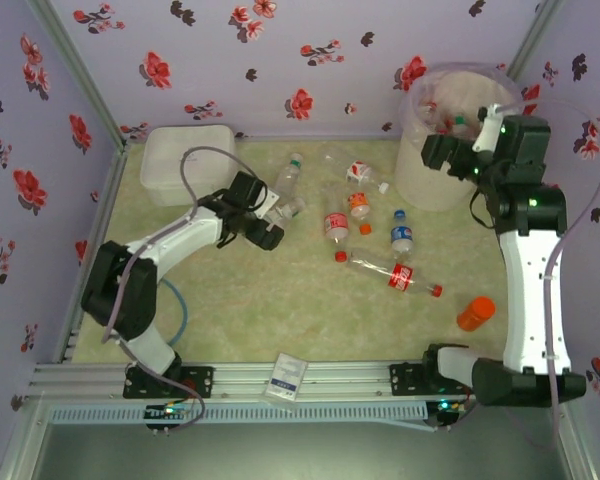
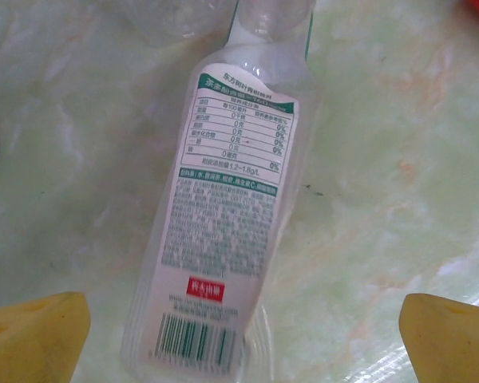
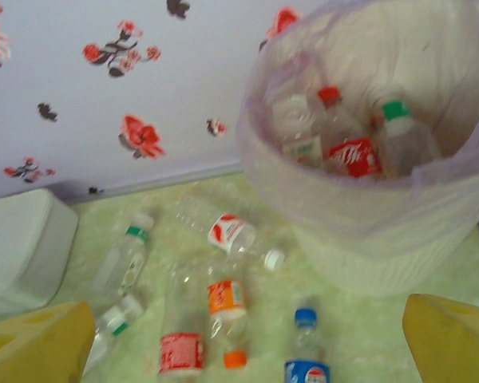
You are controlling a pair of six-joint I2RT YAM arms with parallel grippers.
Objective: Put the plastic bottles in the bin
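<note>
Only a few clear plastic bottles [image 3: 347, 148] sit in the large round translucent pinkish bin [image 3: 367, 231]; about seven lie on the green table [image 1: 280, 300], my left gripper [image 2: 243, 339] wide astride a white-labelled bottle [image 2: 227, 215], my right gripper [image 3: 247, 343] wide, empty.

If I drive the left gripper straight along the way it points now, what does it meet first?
The clear bottle with the white and green label, lying on the table between the open fingers of the left gripper. How far off is unclear.
</note>
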